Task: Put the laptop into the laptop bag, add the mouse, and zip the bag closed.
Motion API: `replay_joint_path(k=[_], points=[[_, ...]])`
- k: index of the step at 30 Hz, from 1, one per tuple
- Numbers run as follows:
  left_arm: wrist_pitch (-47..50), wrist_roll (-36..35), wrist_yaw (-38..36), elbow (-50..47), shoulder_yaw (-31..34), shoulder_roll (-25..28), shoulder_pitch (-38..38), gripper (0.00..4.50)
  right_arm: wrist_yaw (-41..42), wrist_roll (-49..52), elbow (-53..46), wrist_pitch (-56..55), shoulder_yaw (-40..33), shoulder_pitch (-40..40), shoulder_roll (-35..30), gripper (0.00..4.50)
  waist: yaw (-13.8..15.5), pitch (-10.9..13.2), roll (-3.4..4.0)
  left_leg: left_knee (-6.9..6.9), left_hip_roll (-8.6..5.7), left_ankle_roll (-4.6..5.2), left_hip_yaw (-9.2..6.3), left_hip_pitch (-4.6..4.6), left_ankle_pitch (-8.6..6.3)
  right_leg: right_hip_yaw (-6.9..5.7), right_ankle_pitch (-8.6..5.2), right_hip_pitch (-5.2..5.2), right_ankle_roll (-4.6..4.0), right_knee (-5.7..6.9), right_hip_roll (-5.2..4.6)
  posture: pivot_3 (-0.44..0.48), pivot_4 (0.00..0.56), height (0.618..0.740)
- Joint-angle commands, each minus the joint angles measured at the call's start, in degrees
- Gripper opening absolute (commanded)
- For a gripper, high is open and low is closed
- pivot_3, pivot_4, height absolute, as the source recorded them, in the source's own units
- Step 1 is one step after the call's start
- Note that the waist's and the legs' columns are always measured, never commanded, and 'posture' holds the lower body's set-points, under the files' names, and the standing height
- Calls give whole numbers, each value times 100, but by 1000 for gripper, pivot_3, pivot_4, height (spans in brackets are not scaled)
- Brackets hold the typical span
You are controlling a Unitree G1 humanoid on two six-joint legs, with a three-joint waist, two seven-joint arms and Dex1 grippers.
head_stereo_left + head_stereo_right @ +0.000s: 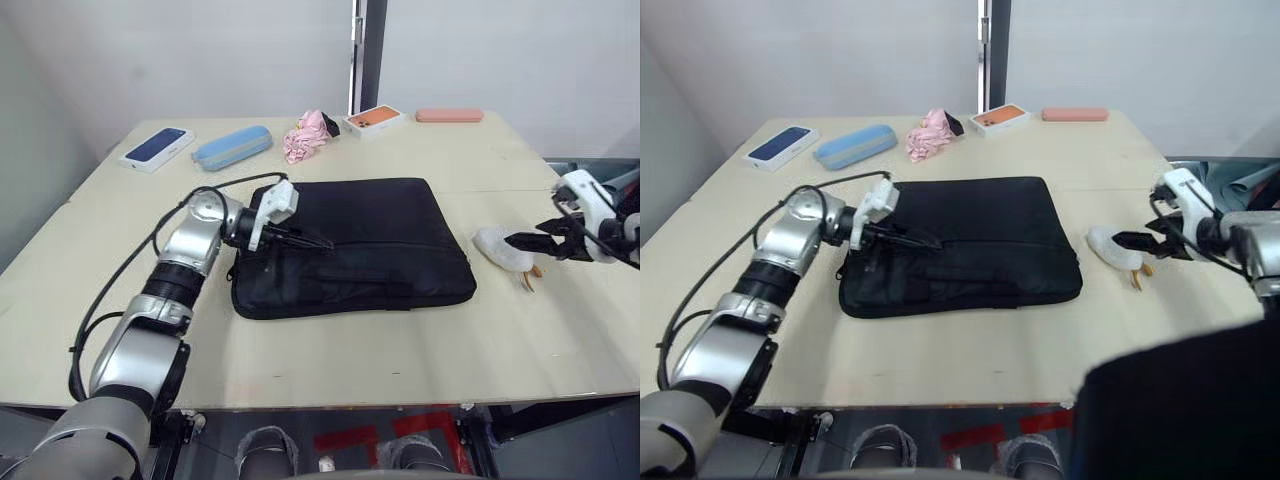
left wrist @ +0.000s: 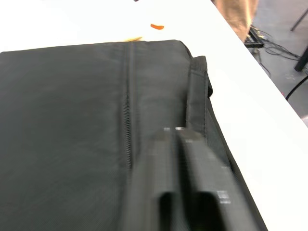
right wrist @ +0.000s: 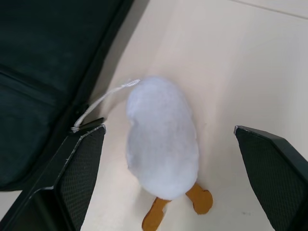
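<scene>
Laptop bag (image 1: 355, 245) flat on tabletop (image 1: 330, 350), soft, floppy; best pulled by zipper tab. Left gripper (image 1: 318, 243) fingers pressed together above it, pinching nothing. Right gripper (image 3: 168, 159) fingers wide above white plush toy (image 3: 161, 139).

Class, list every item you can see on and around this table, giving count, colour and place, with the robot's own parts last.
laptop bag: one, black, middle of table.
white plush lump: one, white with orange bits, right of the bag.
phone box: one, white with dark blue top, far left.
blue case: one, light blue, beside that box.
pink cloth: one, pink, far middle.
orange-topped box: one, white and orange, far middle.
flat pink case: one, salmon, far right.
left gripper: shut, above the bag.
right gripper: open, above the plush lump.
</scene>
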Motion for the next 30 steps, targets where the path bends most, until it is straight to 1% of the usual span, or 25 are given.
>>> replay_joint_path(k=[1,2,4,8,11,12,13,16,19,22,25,30], points=[[490,-358,-105,-489,345,454,56,1921,243,291,-206,15,-442,-45,-333,4500,3,0,1,0,1,-2,1,0,-1,0,0,-1,0,1,1,0,150,740],[605,-415,-112,-547,372,548,71,2275,277,335,-207,-2,-482,-17,-381,4500,6,1,1,0,2,-2,2,2,-1,1,0,-1,0,2,1,0,150,740],[817,-521,-65,-657,576,906,150,3010,576,553,-279,-7,-733,261,-582,4500,25,0,1,2,2,-5,3,3,-3,1,-1,1,-1,2,0,0,150,740],[1417,-853,89,-941,1180,1759,440,4429,1465,1158,-844,109,-1512,1315,-952,4500,46,5,-3,2,9,-6,2,0,-4,-3,-3,-1,-3,-1,6,0,150,740],[1817,-972,194,-1213,1575,2440,917,4493,1552,1297,-981,88,-1882,1732,-1022,4500,17,5,-3,6,12,0,5,-2,-8,-2,-6,-4,-5,-3,8,0,150,740],[1894,-975,233,-1311,1684,2637,1108,4493,1520,1340,-964,111,-1952,1760,-1020,4500,2,5,-3,8,11,-6,7,-2,-12,0,-6,-4,-6,-3,6,0,150,740],[1941,-992,243,-1411,1796,2805,1302,4493,1518,1405,-982,145,-2013,1779,-1011,4500,-2,5,-3,12,10,-33,9,3,-30,2,-7,-2,-6,2,5,0,150,740],[2001,-1093,304,-1616,2240,3193,1856,4493,1535,1548,-1055,211,-2161,1899,-1017,4500,2,6,-4,17,12,-37,9,12,-32,3,-8,3,-4,13,4,0,150,740],[2143,-1133,397,-1602,2466,3463,2198,4493,1520,1597,-1053,165,-2234,2013,-1033,4500,27,7,-7,27,16,-38,9,15,-32,1,-8,10,-4,19,4,0,150,740],[2485,-1386,547,-1474,2904,3580,2369,4493,1528,1581,-950,0,-2288,2086,-1027,4500,41,7,-7,32,13,-37,11,14,-32,2,-8,13,-4,17,1,0,150,740],[2683,-1563,682,-1396,3155,3566,2393,4493,1487,1596,-897,-94,-2324,2094,-989,4500,40,7,-7,32,12,-37,10,14,-32,1,-7,12,-4,19,0,0,150,740],[2619,-1545,726,-1300,3198,3608,2669,4493,1463,1616,-847,-203,-2364,2164,-950,4500,27,6,-8,32,13,-36,11,14,-31,2,-7,11,-4,21,1,0,150,740]])
